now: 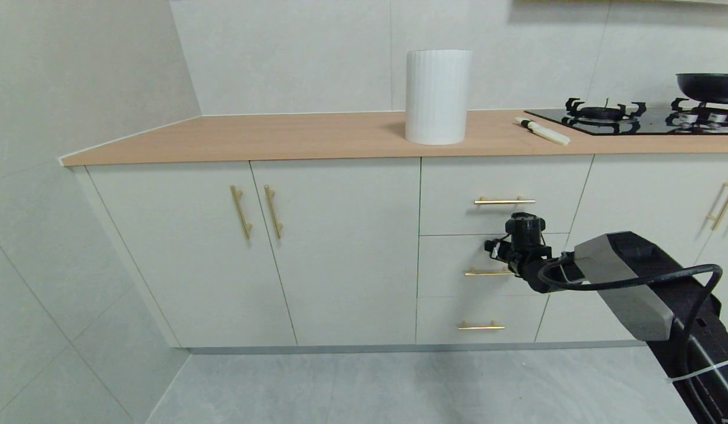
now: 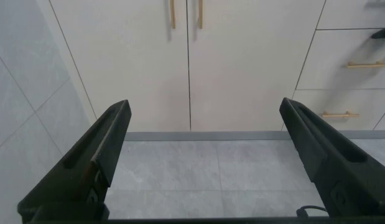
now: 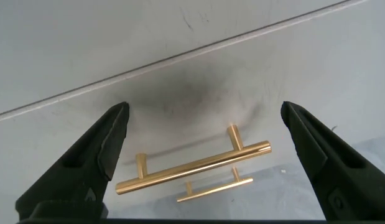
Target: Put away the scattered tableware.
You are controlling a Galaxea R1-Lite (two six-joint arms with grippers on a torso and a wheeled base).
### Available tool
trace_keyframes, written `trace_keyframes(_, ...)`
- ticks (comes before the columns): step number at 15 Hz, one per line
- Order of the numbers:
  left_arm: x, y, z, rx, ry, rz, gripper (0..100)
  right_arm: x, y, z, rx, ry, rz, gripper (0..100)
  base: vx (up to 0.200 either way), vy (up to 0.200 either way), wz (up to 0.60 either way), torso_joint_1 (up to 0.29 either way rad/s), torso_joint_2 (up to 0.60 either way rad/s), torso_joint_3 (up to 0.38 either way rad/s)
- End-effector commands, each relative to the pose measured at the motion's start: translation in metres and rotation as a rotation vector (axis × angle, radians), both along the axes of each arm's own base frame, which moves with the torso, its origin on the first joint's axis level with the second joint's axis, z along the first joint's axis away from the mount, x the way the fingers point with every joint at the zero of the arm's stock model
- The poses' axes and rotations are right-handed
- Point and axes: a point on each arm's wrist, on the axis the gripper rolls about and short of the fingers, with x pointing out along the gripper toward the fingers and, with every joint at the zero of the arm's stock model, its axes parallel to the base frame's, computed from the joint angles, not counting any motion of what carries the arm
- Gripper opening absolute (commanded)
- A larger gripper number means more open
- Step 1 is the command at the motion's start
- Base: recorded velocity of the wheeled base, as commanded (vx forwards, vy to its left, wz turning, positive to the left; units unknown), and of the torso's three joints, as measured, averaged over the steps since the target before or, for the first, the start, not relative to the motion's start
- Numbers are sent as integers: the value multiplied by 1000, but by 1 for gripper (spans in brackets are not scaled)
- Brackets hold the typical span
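The right gripper point(image 3: 204, 112), jaws spread and empty, faces the middle drawer's stiff, slick brass handle point(image 3: 193, 164), probably best pinched mid-bar, while the light white utensil point(image 1: 542, 131) lies on the counter point(image 1: 281, 138) at three o'clock of the ribbed canister point(image 1: 438, 97).

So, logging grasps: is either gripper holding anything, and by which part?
Nothing is held. The right gripper is open, facing the middle drawer handle; the left gripper is open above the floor.

Head view overlooks the cabinet fronts point(image 1: 340, 253) from afar; both wrist views face them, the right close to a drawer handle point(image 3: 192, 167).
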Motion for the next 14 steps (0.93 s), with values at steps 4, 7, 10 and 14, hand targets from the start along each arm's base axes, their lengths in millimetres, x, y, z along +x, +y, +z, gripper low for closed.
trace_keyframes(4,0,0,0,0,0,0,100,4,0,-3,-4,-15,-19,100,0,0,0,0,0,0)
trace_keyframes(7,0,0,0,0,0,0,100,-24,-3,26,-17,35,-31,100,0,0,0,0,0,0)
trace_keyframes(10,0,0,0,0,0,0,100,-72,0,69,-4,79,52,100,0,0,0,0,0,0)
trace_keyframes(14,0,0,0,0,0,0,100,-173,-6,173,-26,-23,103,100,0,0,0,0,0,0)
